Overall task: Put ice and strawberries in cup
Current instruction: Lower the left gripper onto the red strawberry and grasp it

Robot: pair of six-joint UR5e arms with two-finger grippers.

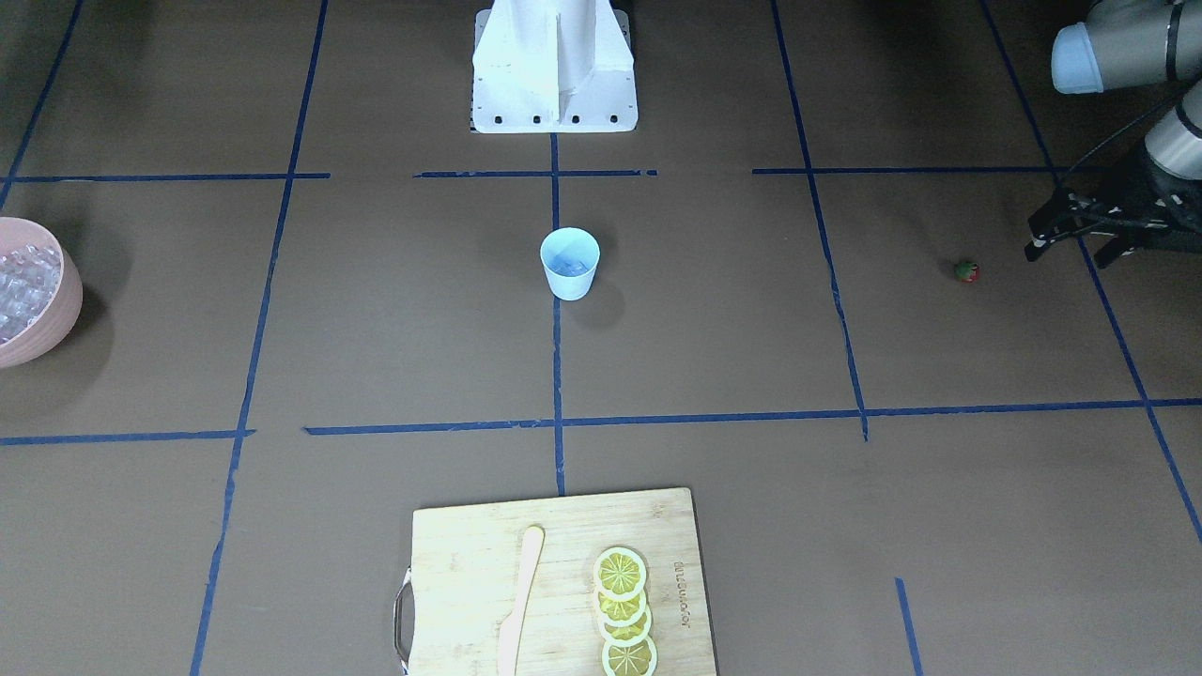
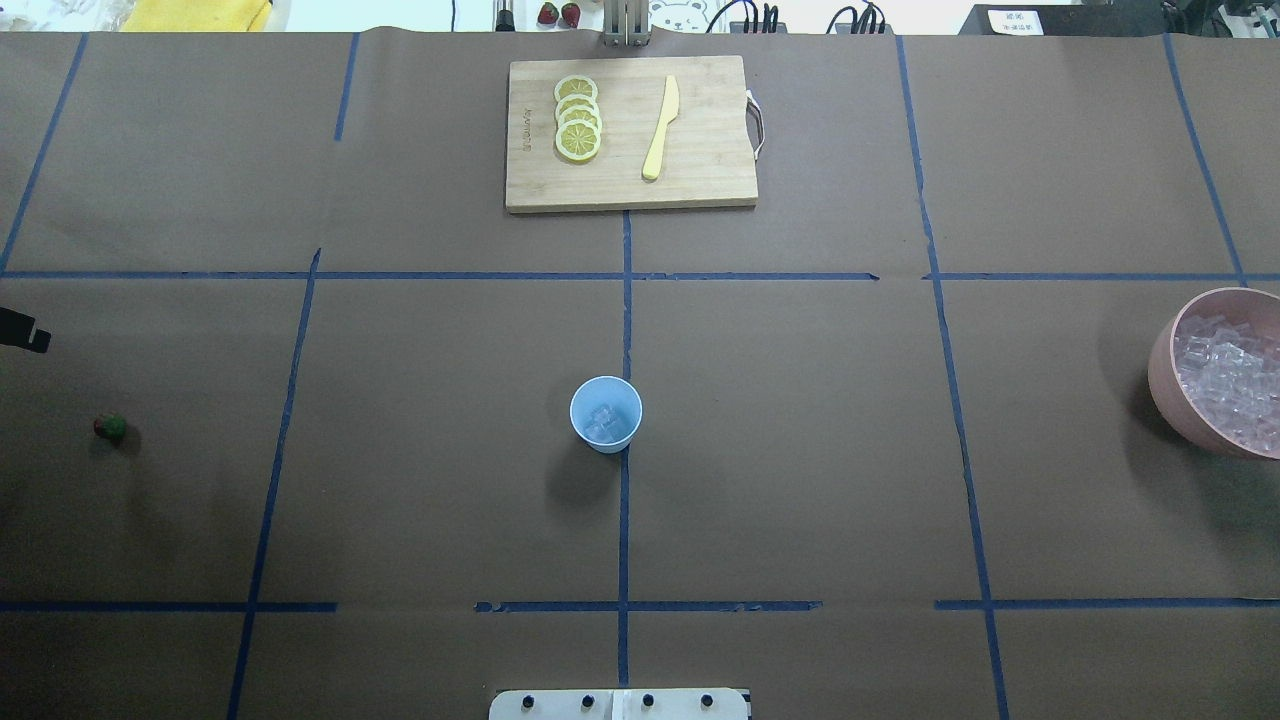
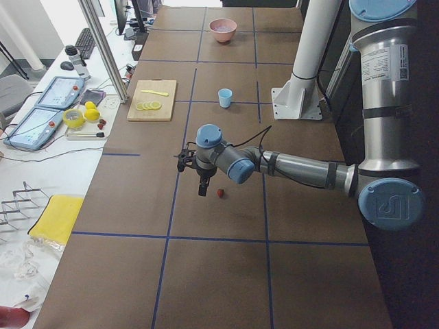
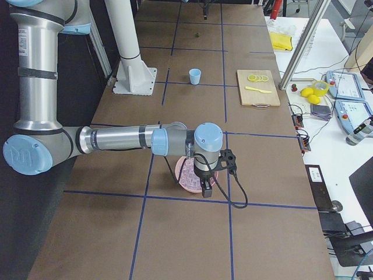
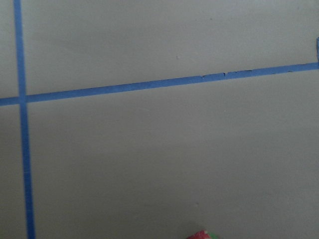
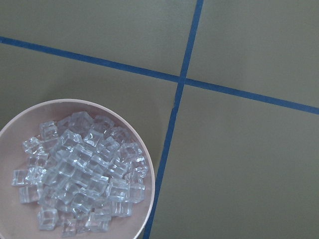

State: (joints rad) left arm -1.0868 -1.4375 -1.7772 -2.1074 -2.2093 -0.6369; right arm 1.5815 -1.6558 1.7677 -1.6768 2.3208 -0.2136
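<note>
1. Brown paper covers the table [image 2: 800, 450], and blue tape lines [image 2: 623, 520] mark it off into large squares.
2. Near the middle a small, pale light-blue tapered plastic cup [image 2: 605, 413] stands upright on one of the tape lines. A few small clear cubes of ice [image 2: 603, 428] lie at its bottom.
3. A tiny red strawberry [image 1: 965, 271] with a green leafy top lies on the paper toward the robot's left end, well apart from the cup. Between the two are bare paper and one tape line.
4. The left end effector [image 1: 1066, 255] hangs near the strawberry on its outer side, not touching it. Its dark fingers stand spread apart and hold nothing.
5. At the robot's right end sits a round pink bowl [image 2: 1165, 385] heaped with more ice, also well apart from the cup.
6. From the right side view, the right end effector [image 4: 205, 189] hangs over that bowl. I cannot tell whether it is released or clenched.
7. On the side of the table away from the robot lies a pale wooden cutting board [image 2: 700, 180] with a metal handle. It carries a row of overlapping yellow lemon slices [image 2: 578, 118] and a pale yellow knife [image 2: 660, 130] beside them.
8. The robot's white base [image 1: 554, 66] stands behind the cup.
</note>
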